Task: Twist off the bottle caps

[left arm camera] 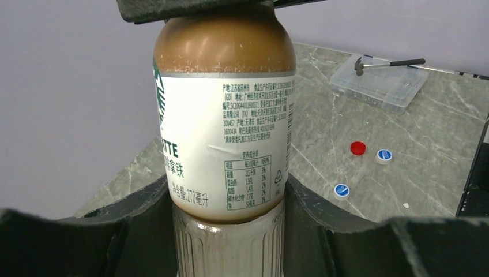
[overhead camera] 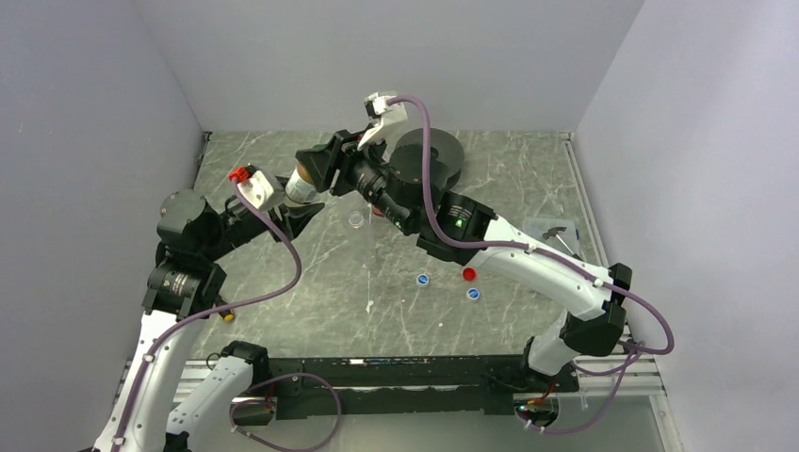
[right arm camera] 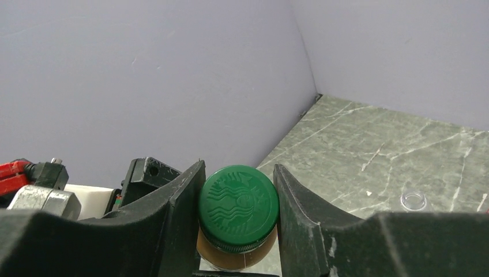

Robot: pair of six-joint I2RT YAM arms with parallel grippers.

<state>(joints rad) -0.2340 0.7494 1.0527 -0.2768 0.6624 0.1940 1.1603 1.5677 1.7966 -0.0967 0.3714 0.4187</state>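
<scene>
The amber-brown bottle (overhead camera: pixel 301 184) with a white-green label is held up off the table at the back left. My left gripper (left arm camera: pixel 228 231) is shut on its ribbed lower body (left arm camera: pixel 225 138). My right gripper (right arm camera: pixel 238 203) comes from the right and is shut on the bottle's green cap (right arm camera: pixel 238 205), one finger (right arm camera: pixel 184 213) on each side. In the top view the right gripper (overhead camera: pixel 325 168) meets the bottle's top. A plain clear bottle (overhead camera: pixel 356 219) stands open on the table; it also shows in the right wrist view (right arm camera: pixel 414 201). The other bottles are hidden behind the right arm.
Three loose caps lie mid-table: a red one (overhead camera: pixel 468 274) and two blue-white ones (overhead camera: pixel 423 279) (overhead camera: pixel 473 294). A clear plastic box (overhead camera: pixel 551 231) with a small hammer (left arm camera: pixel 383 63) lies at the right. A black round object (overhead camera: pixel 429 162) stands at the back. Walls close three sides.
</scene>
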